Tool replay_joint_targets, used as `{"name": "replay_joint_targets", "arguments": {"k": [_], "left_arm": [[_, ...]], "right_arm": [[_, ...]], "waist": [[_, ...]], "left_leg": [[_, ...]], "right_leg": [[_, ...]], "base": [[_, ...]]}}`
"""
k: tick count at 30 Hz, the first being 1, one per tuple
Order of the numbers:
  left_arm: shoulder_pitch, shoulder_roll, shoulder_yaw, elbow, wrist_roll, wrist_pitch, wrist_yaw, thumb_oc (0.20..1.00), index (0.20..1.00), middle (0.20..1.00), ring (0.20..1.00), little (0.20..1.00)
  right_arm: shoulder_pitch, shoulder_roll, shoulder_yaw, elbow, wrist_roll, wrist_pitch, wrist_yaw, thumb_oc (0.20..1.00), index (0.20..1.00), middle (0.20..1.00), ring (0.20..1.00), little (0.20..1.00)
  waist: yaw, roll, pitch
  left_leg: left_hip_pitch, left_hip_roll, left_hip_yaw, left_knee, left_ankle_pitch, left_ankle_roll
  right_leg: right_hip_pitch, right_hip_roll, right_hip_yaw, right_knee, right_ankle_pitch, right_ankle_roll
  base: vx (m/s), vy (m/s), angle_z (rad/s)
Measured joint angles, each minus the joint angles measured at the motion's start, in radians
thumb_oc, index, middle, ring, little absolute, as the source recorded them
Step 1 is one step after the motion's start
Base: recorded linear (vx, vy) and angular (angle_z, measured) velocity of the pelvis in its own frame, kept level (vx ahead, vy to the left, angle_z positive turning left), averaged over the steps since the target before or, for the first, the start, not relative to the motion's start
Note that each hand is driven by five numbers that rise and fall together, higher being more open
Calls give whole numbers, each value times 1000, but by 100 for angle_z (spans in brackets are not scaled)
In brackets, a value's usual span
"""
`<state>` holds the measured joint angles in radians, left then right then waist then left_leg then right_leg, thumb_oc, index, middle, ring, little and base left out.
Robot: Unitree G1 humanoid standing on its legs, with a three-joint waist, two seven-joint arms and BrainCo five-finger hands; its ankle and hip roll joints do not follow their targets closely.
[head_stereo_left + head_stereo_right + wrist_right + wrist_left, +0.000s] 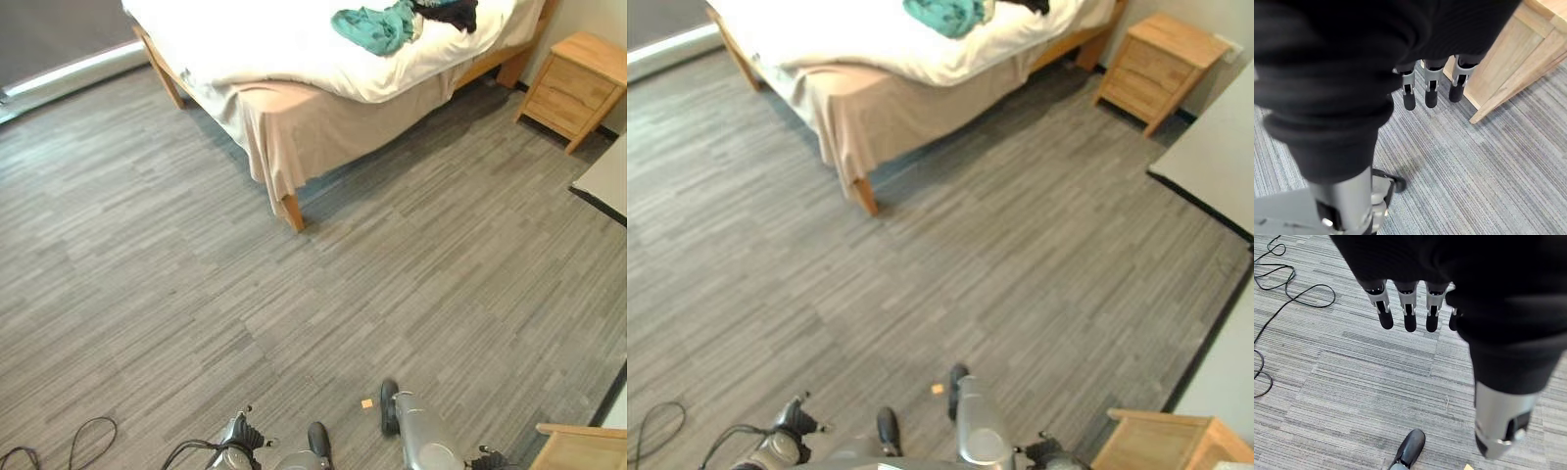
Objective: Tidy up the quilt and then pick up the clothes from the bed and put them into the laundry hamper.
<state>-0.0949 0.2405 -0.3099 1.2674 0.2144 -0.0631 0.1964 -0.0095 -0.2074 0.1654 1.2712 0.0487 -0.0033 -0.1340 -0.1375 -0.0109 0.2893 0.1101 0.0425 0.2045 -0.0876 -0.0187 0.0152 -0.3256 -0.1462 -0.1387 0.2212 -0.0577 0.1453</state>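
Both hands hang empty over the floor: the left hand (1415,289) and the right hand (1430,73) show straight, relaxed fingers holding nothing. Upper right of the head views, the clothes (377,26) lie on the white quilt (265,39), well apart from the robot. Approaching, it could clip the bed (291,211) leg or the nightstand (578,83), and no hamper is seen yet.

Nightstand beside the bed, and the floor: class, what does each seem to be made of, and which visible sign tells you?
The small two-drawer nightstand looks like light wood with a matt finish: honey tone, faint grain. The grey floor is streaked carpet tile; the fibrous texture and tile seams in the wrist views show it.
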Motion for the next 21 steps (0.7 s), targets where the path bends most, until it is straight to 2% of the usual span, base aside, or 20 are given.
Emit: {"name": "replay_joint_targets", "arguments": {"k": [1,2,3,4,5,6,7,8,9,10,11,12,13,14,15,17,18,19,20,21], "left_arm": [[0,-2,0,6,1,-1,0,1000,1000,1000,1000,1000],[-6,-4,0,9,4,2,1,1000,1000,1000,1000,1000],[-16,-7,-1,17,5,2,2,1000,1000,1000,1000,1000],[-22,-6,-3,45,6,0,1,1000,1000,1000,1000,1000],[-17,-17,2,54,6,0,2,1000,1000,1000,1000,1000],[-9,-21,11,64,6,-4,2,1000,1000,1000,1000,1000],[-5,-23,29,67,6,-4,4,1000,1000,1000,1000,1000],[-7,-24,35,67,6,-6,5,1000,1000,1000,1000,1000],[-10,-27,34,66,5,-9,4,1000,1000,1000,1000,1000],[-30,-34,35,78,4,-13,5,1000,1000,1000,1000,1000],[-50,-39,28,75,0,-7,9,1000,1000,1000,1000,1000],[-47,-39,42,67,-4,-5,15,1000,1000,1000,1000,1000],[-59,-30,43,63,-7,-3,26,1000,1000,1000,1000,1000],[-61,-11,43,44,-15,-3,34,1000,1000,1000,1000,1000],[-56,-1,51,27,-16,-6,45,1000,1000,1000,1000,1000],[-46,-2,63,-2,-18,-10,52,1000,1000,1000,1000,1000],[-36,-2,61,-15,-17,-10,52,1000,1000,1000,1000,1000],[-19,-6,65,-14,-17,-16,52,1000,1000,1000,1000,1000],[-4,-6,64,-14,-17,-16,52,1000,1000,1000,1000,1000],[21,-7,66,-12,-23,-16,53,1000,1000,1000,1000,1000]], "right_arm": [[10,2,0,2,0,4,1,1000,1000,1000,1000,1000],[18,0,0,7,0,4,0,1000,1000,1000,1000,1000],[32,-1,-3,7,0,5,0,1000,1000,1000,1000,1000],[44,-1,-4,8,0,9,0,1000,1000,1000,1000,1000],[55,-13,-8,23,0,10,1,1000,1000,1000,1000,1000],[53,-19,-8,27,-1,10,2,1000,1000,1000,1000,1000],[53,-23,-13,42,-1,13,4,1000,1000,1000,1000,1000],[52,-27,-12,44,-1,13,4,1000,1000,1000,1000,1000],[47,-40,-17,32,-4,10,4,1000,1000,1000,1000,1000],[27,-58,-18,24,-5,1,3,1000,1000,1000,1000,1000],[19,-78,-11,24,-4,7,0,1000,1000,1000,1000,1000],[0,-87,-3,19,-4,10,-6,1000,1000,1000,1000,1000],[-18,-87,8,19,-4,8,-19,1000,1000,1000,1000,1000],[-35,-92,11,15,-4,4,-28,1000,1000,1000,1000,1000],[-47,-95,13,1,-4,-2,-36,1000,1000,1000,1000,1000],[-67,-107,39,-2,-5,-1,-36,1000,1000,1000,1000,1000],[-72,-105,41,-1,-5,-1,-36,1000,1000,1000,1000,1000],[-71,-95,47,2,-5,-1,-36,1000,1000,1000,1000,1000],[-67,-83,51,3,-5,-2,-37,1000,1000,1000,1000,1000],[-61,-77,49,3,-7,-3,-36,1000,1000,1000,1000,1000]], "waist": [[-7,3,-1],[-29,-3,-3],[-52,-12,-3],[-57,-11,-4],[-78,31,0],[-81,56,-2],[-85,66,-10],[-84,59,-15],[-78,51,-21],[-62,32,-28],[-44,26,-24],[-11,13,-15],[5,-20,3],[20,-32,1],[40,-37,-2],[52,-38,-3],[57,-33,-4],[62,-24,-10],[61,-11,-15],[64,-14,-16]], "left_leg": [[4,3,-13,2,-4,-6],[-4,1,-41,5,-15,-18],[1,4,-52,1,-22,-29],[17,18,-72,-1,-38,-56],[54,78,-79,-2,-62,-76],[74,113,-78,3,-73,-79],[101,145,-74,44,-37,-121],[98,153,-76,85,-21,-145],[64,158,-82,187,1,-176],[-36,158,-83,369,20,-195],[-135,184,-75,572,65,-207],[-154,183,-81,639,134,-230],[-213,214,-45,776,186,-241],[-241,225,4,782,152,-229],[-255,222,66,707,120,-225],[-263,186,155,421,100,-208],[-265,178,180,345,110,-199],[-246,151,216,136,136,-186],[-259,140,235,46,184,-178],[-266,142,253,25,212,-169]], "right_leg": [[16,-1,18,-81,6,10],[28,-12,83,-198,14,21],[34,-25,111,-236,18,25],[61,-25,121,-261,44,33],[92,31,116,-252,101,27],[106,63,115,-234,104,21],[148,88,87,-225,133,-11],[174,90,79,-234,146,-29],[204,86,61,-248,153,-42],[239,83,25,-273,167,-77],[255,78,23,-291,171,-120],[284,80,29,-294,184,-151],[328,73,36,-310,189,-190],[347,71,30,-310,176,-210],[365,70,31,-310,151,-210],[395,87,16,-305,134,-205],[406,97,10,-305,127,-196],[434,117,-14,-308,96,-174],[474,143,-34,-310,69,-175],[497,158,-43,-311,54,-172]], "base": [[579,-169,46],[396,-111,52],[615,-180,64],[567,-217,47],[580,-280,39],[476,-340,26],[428,-384,25],[386,-459,26],[375,-461,28],[553,-468,27],[418,-283,6],[459,-175,-1],[501,-17,-1],[702,14,9],[553,37,13],[452,91,12],[566,91,11],[432,53,20],[673,95,23],[460,81,16]]}}
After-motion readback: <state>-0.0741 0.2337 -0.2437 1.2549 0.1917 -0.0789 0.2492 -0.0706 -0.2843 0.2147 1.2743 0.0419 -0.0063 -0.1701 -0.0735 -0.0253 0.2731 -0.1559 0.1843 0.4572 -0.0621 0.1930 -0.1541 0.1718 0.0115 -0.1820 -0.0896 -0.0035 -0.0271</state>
